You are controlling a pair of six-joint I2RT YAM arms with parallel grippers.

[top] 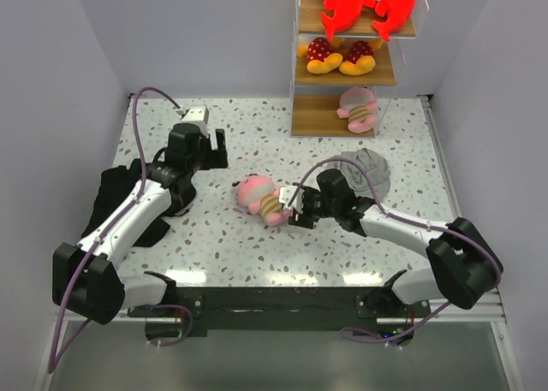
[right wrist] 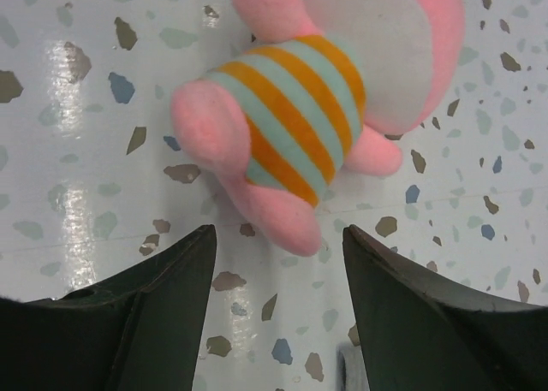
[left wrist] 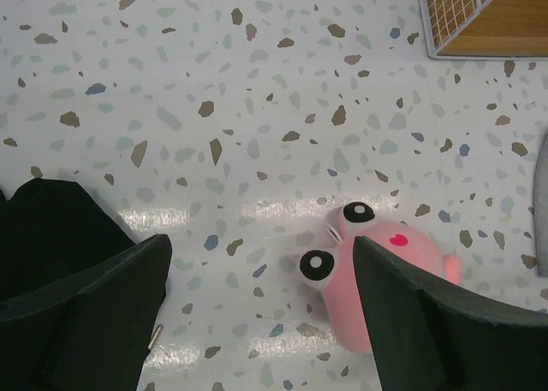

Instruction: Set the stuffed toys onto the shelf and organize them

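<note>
A pink stuffed toy with a striped shirt (top: pixel 261 198) lies on the table's middle. My right gripper (top: pixel 295 210) is open just right of it; in the right wrist view the toy (right wrist: pixel 295 121) lies just beyond the fingertips (right wrist: pixel 278 237). My left gripper (top: pixel 208 150) is open and empty, up and left of the toy, whose face shows in the left wrist view (left wrist: pixel 377 271). The shelf (top: pixel 351 57) stands at the back with two red-and-white toys (top: pixel 368 2) on top, two yellow-orange toys (top: pixel 341 56) on the middle board and one pink striped toy (top: pixel 360 109) on the bottom board.
A grey cloth (top: pixel 366 170) lies right of centre, behind my right arm. A black cloth (top: pixel 116 198) lies at the left under my left arm, also in the left wrist view (left wrist: pixel 51 228). White walls close in the table.
</note>
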